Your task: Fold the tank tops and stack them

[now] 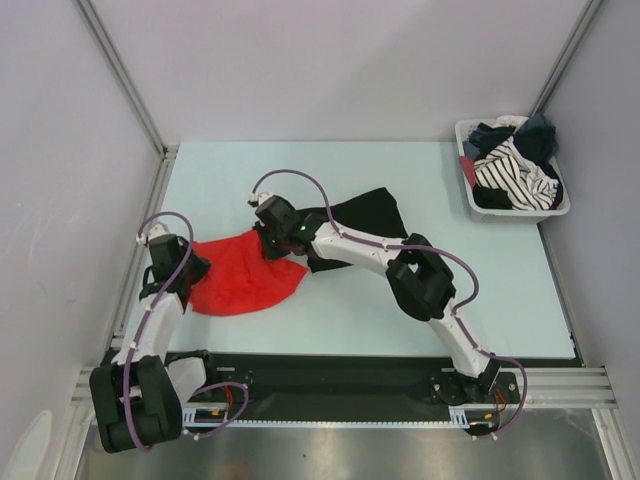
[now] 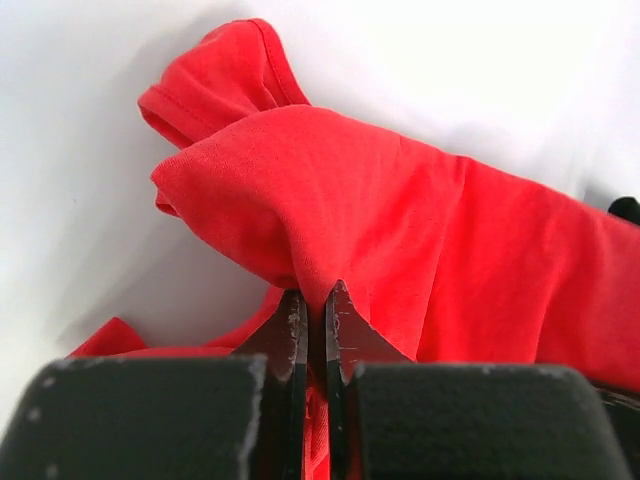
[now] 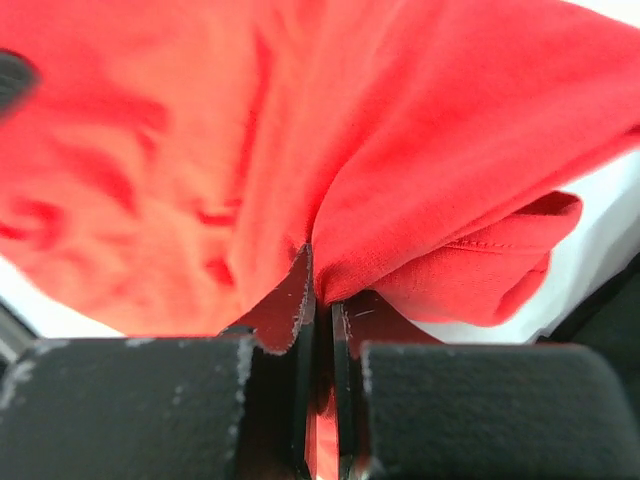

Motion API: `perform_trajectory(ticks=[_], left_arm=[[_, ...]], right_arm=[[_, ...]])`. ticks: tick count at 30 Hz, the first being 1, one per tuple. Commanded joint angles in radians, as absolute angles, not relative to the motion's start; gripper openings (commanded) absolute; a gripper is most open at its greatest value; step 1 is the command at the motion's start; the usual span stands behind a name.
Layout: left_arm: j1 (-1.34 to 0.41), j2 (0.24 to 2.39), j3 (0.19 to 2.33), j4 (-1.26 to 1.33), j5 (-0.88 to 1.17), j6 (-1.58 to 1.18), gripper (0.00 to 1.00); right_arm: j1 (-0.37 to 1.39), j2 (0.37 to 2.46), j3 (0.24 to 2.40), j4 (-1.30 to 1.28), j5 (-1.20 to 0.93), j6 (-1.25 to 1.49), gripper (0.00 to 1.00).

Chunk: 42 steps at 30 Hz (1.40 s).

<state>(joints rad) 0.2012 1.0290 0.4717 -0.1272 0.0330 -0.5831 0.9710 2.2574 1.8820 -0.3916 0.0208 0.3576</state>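
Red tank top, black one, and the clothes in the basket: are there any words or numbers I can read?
No readable text anywhere. The red tank top and black tank top are plain, the white basket shows no label, and the striped cloth inside has only stripes.

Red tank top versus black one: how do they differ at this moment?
The red tank top is pinched by the left gripper and right gripper, fingers shut; the black tank top is held by neither. The red one is bunched near the left arm; the black one lies farther back, partly under the right arm. Only the black one rests fully on the table.
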Motion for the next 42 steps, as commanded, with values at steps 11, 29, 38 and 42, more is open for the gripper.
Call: perform_trajectory(ticks=[11, 29, 38, 42], left_arm=[[0.193, 0.917, 0.580, -0.222, 0.055, -0.574, 0.00], [0.104, 1.003, 0.673, -0.215, 0.055, -0.614, 0.00], [0.035, 1.112, 0.703, -0.146, 0.058, -0.660, 0.00], [0.008, 1.193, 0.719, -0.104, 0.060, -0.681, 0.00]], right_arm=[[0.931, 2.092, 1.973, -0.431, 0.014, 0.354, 0.00], [0.818, 2.069, 2.008, -0.489, -0.026, 0.362, 0.00], [0.767, 2.048, 2.026, -0.543, -0.038, 0.359, 0.00], [0.753, 2.048, 2.046, -0.572, -0.043, 0.356, 0.00]])
